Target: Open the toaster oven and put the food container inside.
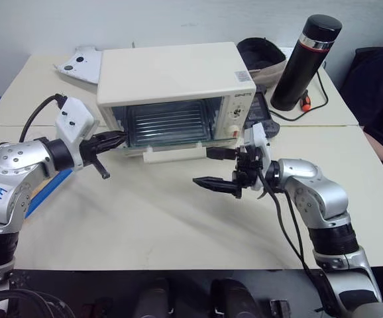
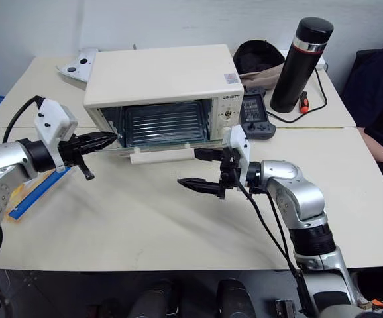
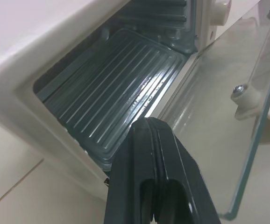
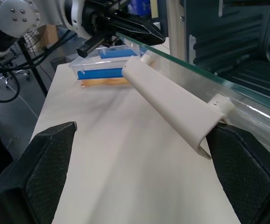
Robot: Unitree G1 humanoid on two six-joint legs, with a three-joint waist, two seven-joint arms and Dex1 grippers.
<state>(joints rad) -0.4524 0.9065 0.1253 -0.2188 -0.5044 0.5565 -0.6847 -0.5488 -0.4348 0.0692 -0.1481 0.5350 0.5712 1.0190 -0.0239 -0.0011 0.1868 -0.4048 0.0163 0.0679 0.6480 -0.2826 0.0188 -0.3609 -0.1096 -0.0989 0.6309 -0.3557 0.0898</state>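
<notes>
- The toaster oven [image 1: 178,93] already stands open, its glass door [image 3: 228,121] folded partway down with the white bar handle [image 4: 172,105] out front; I judge loading comes next.
- My left gripper [image 1: 115,140] has its fingers pinched together, holding nothing, at the door's left corner; the right gripper [image 1: 221,169] is spread wide near the handle.
- The food container [image 4: 102,70] lies on the bench [image 1: 178,218] to the oven's left (behind my left arm), so I must reach back for it.
- To the right of the oven: a black flask [image 1: 304,63].

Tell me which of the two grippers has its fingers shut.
The left gripper, at the left edge of the toaster oven opening, has its fingers pressed together. The right gripper, below the door handle, stands wide open.
</notes>
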